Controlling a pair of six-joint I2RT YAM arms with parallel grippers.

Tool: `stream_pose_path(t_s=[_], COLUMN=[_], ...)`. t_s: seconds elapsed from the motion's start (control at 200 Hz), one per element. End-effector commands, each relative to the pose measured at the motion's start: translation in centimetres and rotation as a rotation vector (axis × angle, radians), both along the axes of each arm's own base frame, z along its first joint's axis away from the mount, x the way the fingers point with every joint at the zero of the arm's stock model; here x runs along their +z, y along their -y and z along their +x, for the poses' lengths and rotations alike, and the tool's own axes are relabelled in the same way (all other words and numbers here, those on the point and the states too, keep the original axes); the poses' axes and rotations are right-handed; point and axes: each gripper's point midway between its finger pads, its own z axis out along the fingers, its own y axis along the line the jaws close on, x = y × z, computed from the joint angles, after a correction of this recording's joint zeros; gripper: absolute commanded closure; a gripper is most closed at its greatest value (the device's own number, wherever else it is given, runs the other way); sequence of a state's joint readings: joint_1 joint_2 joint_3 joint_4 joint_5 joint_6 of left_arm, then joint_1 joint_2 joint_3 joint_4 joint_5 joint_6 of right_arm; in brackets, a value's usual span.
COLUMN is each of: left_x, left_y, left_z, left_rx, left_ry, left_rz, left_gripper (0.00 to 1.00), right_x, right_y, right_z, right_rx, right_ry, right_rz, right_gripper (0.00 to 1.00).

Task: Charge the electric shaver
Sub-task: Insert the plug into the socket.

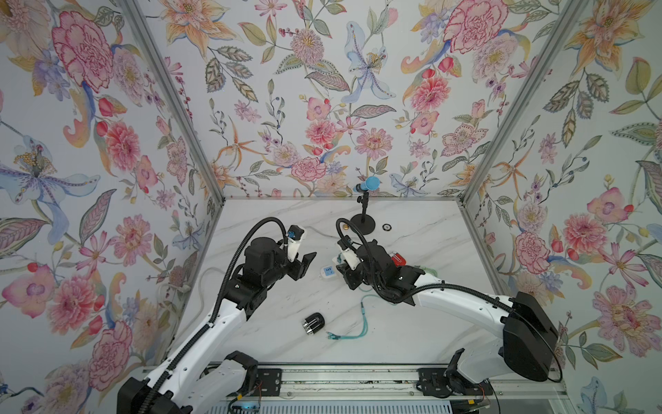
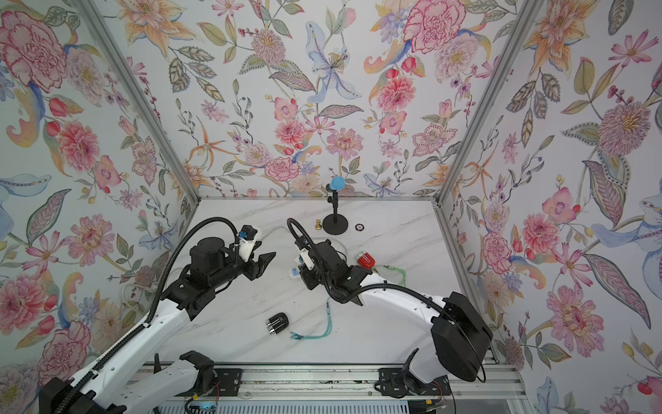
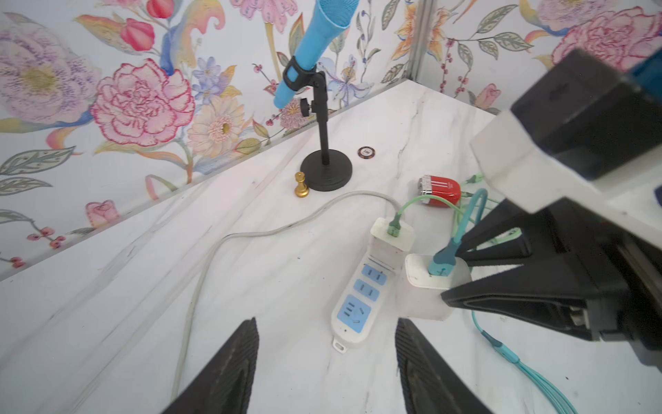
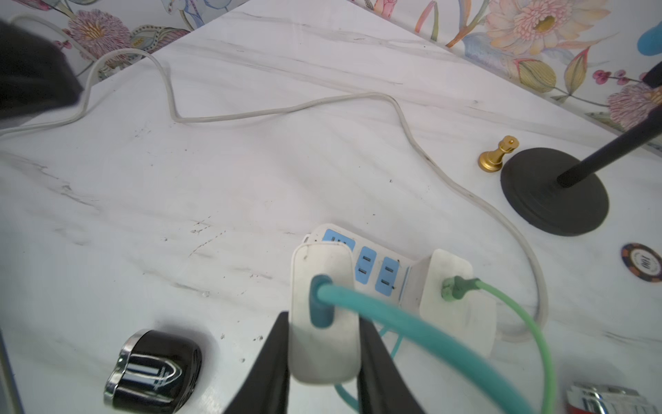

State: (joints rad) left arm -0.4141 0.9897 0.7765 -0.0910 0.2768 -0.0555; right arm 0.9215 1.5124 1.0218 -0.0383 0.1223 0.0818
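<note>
Black rounded electric shaver [image 1: 315, 322] lies loose on the white marble-patterned tabletop [image 1: 412, 322], near the free split end of the teal charging cable [image 4: 412, 322]. The right gripper [image 4: 324, 317] clamps that cable's white plastic wall adapter [image 4: 322, 261] just beside the white power strip with blue sockets [image 3: 353, 312]. Its prongs are hidden, so alignment is unclear. Centre them over a free socket and press straight in. The left gripper [image 3: 326, 322], jaws apart and empty, could brace the strip.

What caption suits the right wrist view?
Right tool grips white charger with teal cable beside the power strip; black shaver nearby.
</note>
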Motion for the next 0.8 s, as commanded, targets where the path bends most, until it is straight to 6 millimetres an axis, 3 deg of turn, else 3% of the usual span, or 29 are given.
stream_pose_path(t_s=[0.0, 0.39, 0.796], left_x=[0.9, 0.4, 0.1], left_y=[-3.4, -5.1, -5.1], left_z=[1.5, 1.8, 2.1], left_rx=[0.197, 0.264, 0.253], left_ry=[0.059, 0.069, 0.050], left_rz=[0.008, 0.015, 0.005], left_gripper=[0.36, 0.36, 0.36], right_x=[1.0, -2.3, -4.7], right_y=[-0.2, -1.2, -1.0], right_z=[3.1, 5.7, 4.7], right_rx=[-0.136, -0.252, -0.340], right_ry=[0.125, 0.152, 0.085], right_rz=[0.018, 0.032, 0.046], right_gripper=[1.00, 1.00, 1.00])
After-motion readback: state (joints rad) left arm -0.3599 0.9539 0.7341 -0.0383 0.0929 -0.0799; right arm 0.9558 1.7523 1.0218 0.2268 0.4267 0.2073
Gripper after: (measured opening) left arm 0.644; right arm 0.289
